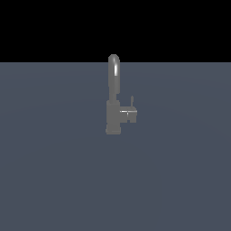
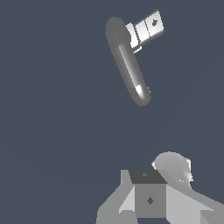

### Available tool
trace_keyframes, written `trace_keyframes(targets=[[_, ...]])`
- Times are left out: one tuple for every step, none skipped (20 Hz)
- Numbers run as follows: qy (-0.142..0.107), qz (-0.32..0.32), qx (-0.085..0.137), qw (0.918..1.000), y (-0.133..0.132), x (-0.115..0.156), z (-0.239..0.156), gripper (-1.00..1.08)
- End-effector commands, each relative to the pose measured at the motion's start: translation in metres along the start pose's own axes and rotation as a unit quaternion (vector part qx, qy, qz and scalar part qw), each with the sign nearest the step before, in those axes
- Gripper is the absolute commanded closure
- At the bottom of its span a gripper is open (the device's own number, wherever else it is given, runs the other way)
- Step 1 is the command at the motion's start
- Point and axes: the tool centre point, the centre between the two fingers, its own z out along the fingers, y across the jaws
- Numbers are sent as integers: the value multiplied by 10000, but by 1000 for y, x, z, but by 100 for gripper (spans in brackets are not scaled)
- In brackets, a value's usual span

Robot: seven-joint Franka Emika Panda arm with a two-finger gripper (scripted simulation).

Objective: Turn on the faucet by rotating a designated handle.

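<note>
Plainly a flat grey-blue floor (image 1: pixel 54 180) under black backdrop (image 1: pixel 45 27); faucet (image 1: pixel 113 99) upright mid-scene, handle (image 1: pixel 130 113) on the exterior view's right. Claw (image 2: pixel 151 199) well apart from faucet, opening impossible to tell.

Your exterior view sits low and level, facing the faucet (image 1: pixel 113 97) side-on from well back, its handle (image 1: pixel 129 113) poking toward the exterior view's right. Your wrist view looks straight down from above, much nearer, the gripper (image 2: pixel 151 199) at its edge. Both views share the faucet and handle (image 2: pixel 146 29).
</note>
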Motion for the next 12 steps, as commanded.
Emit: trace_keyframes(targets=[[-183, 173, 181, 9995, 0, 16, 1, 108], [-257, 241, 253, 9991, 0, 23, 2, 108], [-331, 310, 325, 9984, 0, 29, 2, 108], [-405, 379, 398, 9977, 0, 36, 3, 108], [-479, 448, 471, 9967, 0, 42, 4, 108], [-554, 518, 544, 9956, 1, 49, 5, 108], [-629, 587, 618, 9944, 1, 55, 6, 108], [-705, 657, 692, 9929, 1, 61, 7, 108], [-781, 727, 766, 9913, 2, 68, 9, 108], [-857, 798, 841, 9895, 3, 74, 10, 108], [-934, 868, 917, 9876, 3, 81, 12, 108], [-1012, 939, 992, 9854, 4, 87, 13, 108]])
